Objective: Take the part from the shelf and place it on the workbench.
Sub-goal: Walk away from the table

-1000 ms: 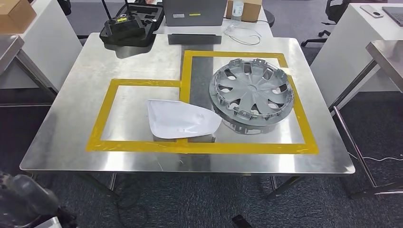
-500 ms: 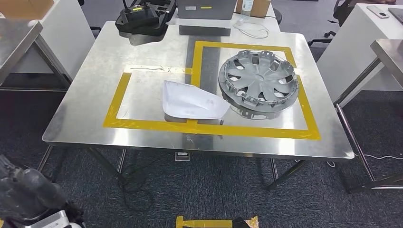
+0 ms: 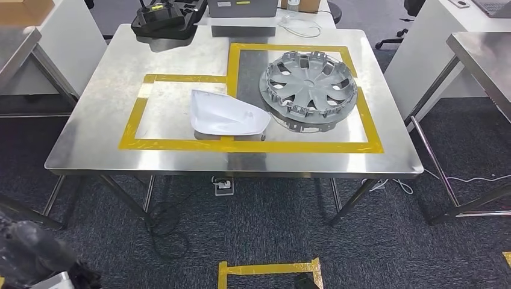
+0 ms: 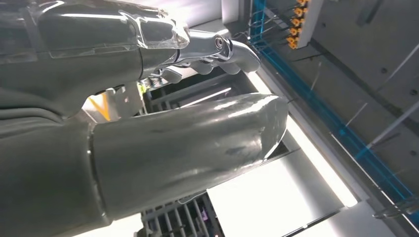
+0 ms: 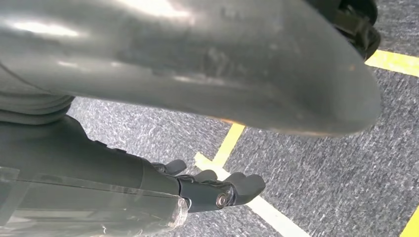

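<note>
A white curved shell part (image 3: 226, 114) lies on the steel workbench (image 3: 90, 150), straddling the yellow tape between the two marked rectangles. A grey wheel cover (image 3: 308, 89) lies in the right rectangle, touching or just beside the white part. My left arm (image 3: 30, 259) shows at the lower left, well short of the bench. The left hand (image 4: 123, 123) hangs with fingers (image 4: 217, 49) apart from the thumb, nothing in it. My right hand (image 5: 113, 168) hangs over grey carpet, its fingers (image 5: 222, 190) loosely extended and empty.
A black case (image 3: 161, 18) and a grey box (image 3: 241, 7) stand at the bench's far edge. Steel tables flank it on the left (image 3: 18, 48) and right (image 3: 482, 54). A yellow tape mark (image 3: 268, 269) lies on the carpet in front, and cables (image 3: 163, 223) trail under the bench.
The whole picture has shifted: the camera has backed away, so the bench looks smaller and farther, and the floor tape mark has come into sight. The parts on the bench lie as before.
</note>
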Motion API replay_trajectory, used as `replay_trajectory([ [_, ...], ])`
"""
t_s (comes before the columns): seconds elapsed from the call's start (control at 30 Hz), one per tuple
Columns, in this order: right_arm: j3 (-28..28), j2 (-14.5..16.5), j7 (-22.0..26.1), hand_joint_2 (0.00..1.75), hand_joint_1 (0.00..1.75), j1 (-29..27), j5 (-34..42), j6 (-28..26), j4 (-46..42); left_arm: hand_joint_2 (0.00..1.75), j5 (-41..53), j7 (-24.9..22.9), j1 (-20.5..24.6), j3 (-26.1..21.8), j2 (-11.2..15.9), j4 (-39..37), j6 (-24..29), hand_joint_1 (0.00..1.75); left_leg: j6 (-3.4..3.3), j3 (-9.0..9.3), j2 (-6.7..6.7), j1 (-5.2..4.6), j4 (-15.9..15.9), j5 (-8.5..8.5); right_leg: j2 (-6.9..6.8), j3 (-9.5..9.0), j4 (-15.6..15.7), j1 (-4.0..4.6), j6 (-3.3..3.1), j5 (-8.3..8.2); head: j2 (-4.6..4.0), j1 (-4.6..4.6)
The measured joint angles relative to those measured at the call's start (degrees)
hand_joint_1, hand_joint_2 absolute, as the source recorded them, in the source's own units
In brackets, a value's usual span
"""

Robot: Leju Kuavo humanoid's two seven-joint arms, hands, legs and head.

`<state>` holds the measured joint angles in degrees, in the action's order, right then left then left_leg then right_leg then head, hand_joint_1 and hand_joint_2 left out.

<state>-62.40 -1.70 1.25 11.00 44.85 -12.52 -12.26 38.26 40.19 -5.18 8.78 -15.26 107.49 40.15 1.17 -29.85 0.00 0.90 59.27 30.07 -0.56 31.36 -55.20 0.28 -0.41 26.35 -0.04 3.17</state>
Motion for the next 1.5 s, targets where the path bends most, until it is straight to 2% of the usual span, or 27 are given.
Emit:
replay_trajectory([
  [0.1,0.00,0.00,0.00,0.00,0.00,-0.04,-0.01,0.00,0.01,0.00,-0.05,0.00,-0.02,-0.04,-0.04,-0.32,0.00,0.00,-0.64,0.95,-0.10,-0.20,-2.33,0.09,0.07,0.67,-0.46,0.03,0.97,-0.72,0.00,0.09],
  [0.17,0.00,-0.10,0.00,0.00,0.00,-0.09,-0.03,0.01,0.02,0.00,-0.05,0.00,-0.02,-0.04,-0.09,-0.52,0.00,0.00,-1.43,0.58,-0.05,-0.07,-2.69,-0.53,0.24,1.18,-1.38,-0.15,1.63,0.37,0.00,0.16],
  [0.2,0.00,-0.12,0.00,0.00,0.00,-0.11,-0.05,0.02,0.03,0.00,-0.05,0.01,-0.03,-0.04,-0.11,-0.60,0.00,0.00,-1.91,0.23,0.01,0.04,-2.87,-0.92,0.33,1.88,-3.32,-0.28,2.03,2.21,0.00,0.35],
  [0.27,0.00,-0.08,0.03,0.00,0.00,-0.13,-0.09,0.02,0.04,0.00,-0.05,0.01,-0.11,-0.05,-0.13,-0.75,0.00,0.00,-2.56,-0.74,0.07,0.06,-2.88,-1.61,0.42,3.98,-10.36,-0.61,2.75,7.34,0.00,0.86],
  [0.3,0.00,-0.06,0.06,0.00,0.00,-0.17,-0.10,0.02,0.04,0.00,-0.05,0.01,-0.20,-0.07,-0.13,-0.83,0.00,0.00,-2.67,-1.25,0.09,0.02,-2.83,-1.95,0.42,4.88,-14.05,-0.73,2.97,9.27,0.00,1.06],
  [0.33,0.00,-0.05,0.10,0.00,0.00,-0.21,-0.11,0.02,0.05,0.00,-0.05,0.00,-0.31,-0.09,-0.14,-0.89,0.00,0.00,-2.68,-1.72,0.09,-0.03,-2.76,-2.27,0.43,5.14,-16.34,-0.79,3.06,10.13,0.00,1.19],
  [0.37,0.00,-0.06,0.14,0.00,0.00,-0.25,-0.14,0.02,0.05,0.00,-0.05,0.00,-0.42,-0.13,-0.14,-0.92,0.00,0.00,-2.63,-2.16,0.08,-0.09,-2.68,-2.56,0.44,4.41,-16.44,-0.80,3.01,9.79,0.00,1.37],
  [0.4,0.00,-0.07,0.17,0.00,0.00,-0.27,-0.17,0.02,0.06,0.00,-0.05,0.00,-0.49,-0.15,-0.14,-0.92,0.00,0.00,-2.57,-2.53,0.06,-0.15,-2.59,-2.82,0.44,2.75,-14.36,-0.80,2.83,8.48,0.00,1.61],
  [0.47,0.00,-0.17,0.19,0.00,0.00,-0.19,-0.27,0.02,0.07,0.00,-0.05,0.01,-0.53,-0.17,-0.16,-0.91,0.00,0.00,-2.36,-3.01,0.02,-0.33,-2.50,-3.32,0.60,-2.47,-5.61,-0.63,1.87,5.12,0.00,2.15],
  [0.53,0.00,-0.35,0.23,0.00,0.00,-0.11,-0.34,0.04,0.05,0.00,-0.05,0.01,-0.54,-0.16,-0.19,-0.91,0.00,0.00,-1.80,-3.42,0.06,-0.36,-2.48,-3.98,0.80,-5.70,0.63,-0.26,0.99,3.67,0.00,2.26],
  [0.63,0.00,-0.47,0.34,0.00,0.00,-0.18,-0.37,0.11,0.05,0.00,-0.05,0.00,-0.57,-0.23,-0.19,-0.90,0.00,0.00,-0.63,-4.17,0.09,-0.10,-2.55,-5.03,0.78,-5.60,2.07,0.04,0.31,2.81,0.00,2.31],
  [0.7,0.01,-0.48,0.44,0.00,0.00,-0.22,-0.12,-0.02,0.05,0.00,-0.28,0.00,-0.59,-0.45,-0.15,-0.89,0.02,0.00,-0.15,-5.27,-0.05,-0.20,-0.83,-2.60,0.42,-4.79,2.75,-0.14,-0.38,1.44,0.00,1.97],
  [0.8,0.08,-0.50,0.85,0.00,0.00,-0.50,0.77,-0.38,0.04,0.00,-0.98,0.00,-0.58,-1.23,-0.10,-0.91,0.04,0.00,0.39,-8.18,-0.12,-0.21,8.74,5.32,0.04,-2.24,2.27,-0.12,-1.04,-0.18,0.00,0.99],
  [0.83,0.15,-0.49,1.07,0.00,0.00,-0.73,1.09,-0.45,0.04,0.00,-1.12,0.00,-0.54,-1.59,-0.10,-0.91,0.04,0.00,0.61,-8.64,-0.11,-0.19,11.86,6.41,-0.04,-1.22,1.81,-0.09,-1.01,-0.58,0.00,0.80],
  [0.87,0.25,-0.49,1.30,0.00,0.00,-0.95,1.39,-0.50,0.04,0.00,-1.21,0.00,-0.47,-1.94,-0.10,-0.91,0.04,0.00,0.80,-8.49,-0.09,-0.14,13.62,6.21,-0.11,-0.23,1.32,-0.09,-0.94,-0.95,0.00,0.60],
  [0.9,0.35,-0.48,1.49,0.00,0.00,-1.15,1.68,-0.56,0.04,0.00,-1.31,-0.01,-0.32,-2.28,-0.10,-0.92,0.04,0.00,0.97,-7.34,-0.05,-0.03,13.36,4.84,-0.16,0.85,0.72,-0.14,-0.79,-1.32,0.00,0.42],
  [0.97,0.60,-0.49,1.71,0.00,0.00,-1.51,2.23,-0.66,0.05,0.00,-1.47,-0.01,0.24,-2.96,-0.12,-0.91,0.04,0.00,1.18,-2.59,-0.04,0.30,7.85,2.16,-0.15,2.89,-0.62,-0.25,-0.33,-1.96,0.00,0.11],
  [1.03,0.81,-0.50,1.73,0.00,0.00,-1.96,2.57,-0.68,0.06,0.00,-1.47,-0.01,0.84,-3.46,-0.13,-0.88,0.04,0.00,0.88,2.25,-0.16,0.35,0.68,2.40,-0.07,4.24,-1.80,-0.21,0.30,-2.57,0.00,0.09],
  [1.1,0.93,-0.51,1.73,0.00,0.00,-2.41,2.67,-0.68,0.07,0.00,-1.44,0.00,1.15,-3.83,-0.14,-0.87,0.04,0.00,0.06,3.59,-0.27,0.04,-1.98,3.16,-0.01,4.69,-2.12,-0.19,0.91,-3.42,0.00,0.25],
  [1.17,1.07,-0.56,1.73,0.00,0.00,-2.82,2.69,-0.68,0.08,0.00,-1.40,0.00,1.37,-4.17,-0.19,-0.90,0.03,0.00,-1.15,2.67,-0.20,0.09,-1.97,2.20,0.14,5.04,-2.32,-0.45,1.60,-3.20,0.00,0.26],
  [1.2,1.19,-0.57,1.73,0.00,0.00,-3.03,2.69,-0.67,0.08,0.00,-1.39,0.00,1.48,-4.30,-0.22,-0.90,0.03,0.00,-1.76,2.02,-0.17,0.17,-2.03,1.52,0.23,5.39,-3.32,-0.59,1.99,-1.55,0.00,0.31],
  [1.3,1.44,-0.52,1.73,0.00,0.00,-3.35,2.69,-0.66,0.09,0.00,-1.37,0.00,1.60,-4.71,-0.28,-0.91,0.01,0.00,-2.65,-0.68,-0.28,0.18,-2.04,-0.84,0.34,6.90,-12.27,-0.93,2.91,7.46,0.00,0.67],
  [1.33,1.46,-0.51,1.73,0.00,0.00,-3.31,2.69,-0.66,0.09,0.00,-1.36,0.00,1.59,-4.85,-0.28,-0.92,0.00,0.00,-2.64,-1.72,-0.33,0.15,-2.01,-1.69,0.34,7.08,-15.75,-0.98,3.06,9.08,0.00,0.75],
  [1.37,1.48,-0.51,1.73,0.00,0.00,-3.26,2.69,-0.66,0.09,0.00,-1.33,0.00,1.58,-4.99,-0.28,-0.94,0.00,0.00,-2.58,-2.78,-0.35,0.12,-1.96,-2.52,0.35,6.81,-18.15,-0.99,3.12,9.22,0.00,0.78],
  [1.4,1.50,-0.51,1.73,0.00,0.00,-3.20,2.70,-0.66,0.09,0.00,-1.25,0.00,1.57,-5.13,-0.28,-0.95,0.01,0.00,-2.47,-3.85,-0.34,0.12,-1.93,-3.34,0.35,5.77,-18.69,-0.99,3.10,7.87,0.00,0.84],
  [1.47,1.52,-0.51,1.73,0.00,0.00,-3.12,2.74,-0.66,0.09,0.00,-0.99,0.00,1.56,-5.38,-0.31,-0.96,0.01,0.00,-2.16,-5.68,-0.28,0.13,-1.89,-4.80,0.36,1.57,-14.60,-0.99,2.86,4.10,0.00,1.04],
  [1.5,1.53,-0.50,1.73,0.00,0.00,-3.04,2.75,-0.66,0.09,0.00,-0.85,0.00,1.55,-5.50,-0.34,-0.94,0.01,0.00,-1.90,-6.36,-0.23,0.08,-1.86,-5.47,0.38,-1.76,-9.95,-0.93,2.63,3.55,0.00,1.24],
])
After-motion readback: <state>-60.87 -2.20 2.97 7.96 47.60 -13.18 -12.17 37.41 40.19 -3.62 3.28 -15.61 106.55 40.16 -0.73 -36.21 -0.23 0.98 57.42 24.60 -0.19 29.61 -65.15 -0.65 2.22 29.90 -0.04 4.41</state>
